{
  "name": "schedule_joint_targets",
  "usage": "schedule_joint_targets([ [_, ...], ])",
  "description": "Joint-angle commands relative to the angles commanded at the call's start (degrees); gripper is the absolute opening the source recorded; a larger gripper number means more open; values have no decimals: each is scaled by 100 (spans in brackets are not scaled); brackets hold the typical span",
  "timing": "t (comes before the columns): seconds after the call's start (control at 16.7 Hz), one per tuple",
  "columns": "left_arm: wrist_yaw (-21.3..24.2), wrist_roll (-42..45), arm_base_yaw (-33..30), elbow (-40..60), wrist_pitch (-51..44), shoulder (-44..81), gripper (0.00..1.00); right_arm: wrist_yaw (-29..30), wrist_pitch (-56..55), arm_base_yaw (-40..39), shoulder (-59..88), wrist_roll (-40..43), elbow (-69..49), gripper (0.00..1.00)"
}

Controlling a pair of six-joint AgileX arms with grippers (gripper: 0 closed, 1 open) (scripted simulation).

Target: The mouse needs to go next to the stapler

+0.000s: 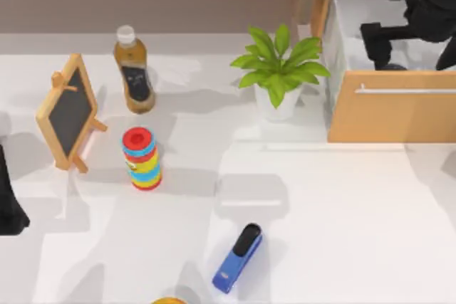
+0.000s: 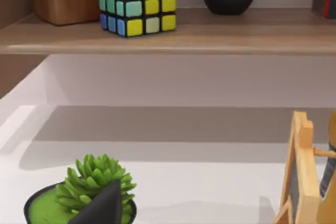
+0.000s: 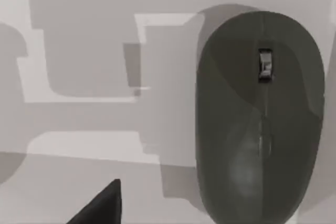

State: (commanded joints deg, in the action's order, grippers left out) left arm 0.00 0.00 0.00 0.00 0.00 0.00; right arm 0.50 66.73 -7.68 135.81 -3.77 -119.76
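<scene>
The mouse (image 3: 260,119), dark grey and oval, lies on a pale surface right below my right gripper. One black fingertip (image 3: 100,205) of that gripper shows beside the mouse without touching it. From above, my right gripper (image 1: 377,44) hangs open over the white inside of the open drawer (image 1: 392,115) at the back right. The bright blue stapler (image 1: 239,258) with its black end lies slanted near the table's front edge, around the middle. My left gripper (image 1: 8,211) is parked at the far left edge, open and holding nothing.
A potted plant (image 1: 281,69) stands just left of the drawer. A bottle (image 1: 133,69), a small chalkboard (image 1: 69,112) and a striped toy stack (image 1: 141,158) stand at the back left. An orange object (image 1: 169,301) peeks in at the front edge.
</scene>
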Motion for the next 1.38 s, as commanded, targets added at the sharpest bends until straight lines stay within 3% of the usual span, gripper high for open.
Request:
schedule_joint_targets([
  [1.38,0,0,0,0,0,0,100,8,-301,7,348,-19,56,100],
])
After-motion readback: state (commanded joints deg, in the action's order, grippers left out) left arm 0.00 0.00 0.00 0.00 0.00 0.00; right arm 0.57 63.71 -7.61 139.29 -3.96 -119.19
